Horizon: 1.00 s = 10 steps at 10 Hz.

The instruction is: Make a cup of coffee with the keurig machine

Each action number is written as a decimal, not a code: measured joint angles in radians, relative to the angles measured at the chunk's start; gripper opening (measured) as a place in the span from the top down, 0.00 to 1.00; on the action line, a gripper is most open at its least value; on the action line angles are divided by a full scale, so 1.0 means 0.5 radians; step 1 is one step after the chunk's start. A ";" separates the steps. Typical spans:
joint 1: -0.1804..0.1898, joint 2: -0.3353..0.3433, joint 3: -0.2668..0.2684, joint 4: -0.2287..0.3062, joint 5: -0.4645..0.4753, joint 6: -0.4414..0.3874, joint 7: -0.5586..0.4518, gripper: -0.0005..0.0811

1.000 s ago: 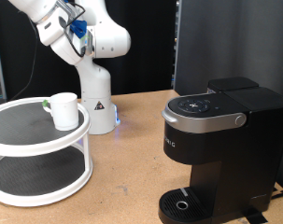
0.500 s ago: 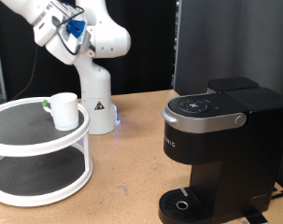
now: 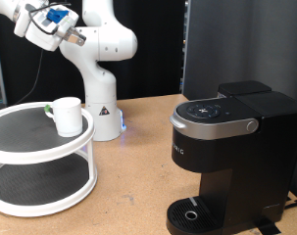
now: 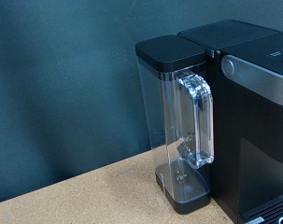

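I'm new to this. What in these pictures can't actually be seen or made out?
- Gripper: absent from the wrist view.
- Inside the cup: hidden by its own wall in the exterior view.
- Keurig machine: its lettering is too small in the exterior view; the wrist view's edge cuts off its front.
- Water tank: level unclear.

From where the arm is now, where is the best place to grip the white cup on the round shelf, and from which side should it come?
Probably from above, closing on the rim. The cup stands upright and open-topped on the upper tier of the white shelf, with free space overhead. No handle shows from this angle, so the rim wall is the safer bet. The gripper is high near the exterior view's top left, away from the cup.
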 joint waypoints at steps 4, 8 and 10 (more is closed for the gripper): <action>-0.047 -0.089 -0.009 -0.157 0.187 0.526 -0.162 0.98; -0.050 -0.131 -0.144 -0.129 0.092 0.490 -0.308 0.98; -0.050 -0.084 -0.145 -0.113 -0.022 0.464 -0.266 0.98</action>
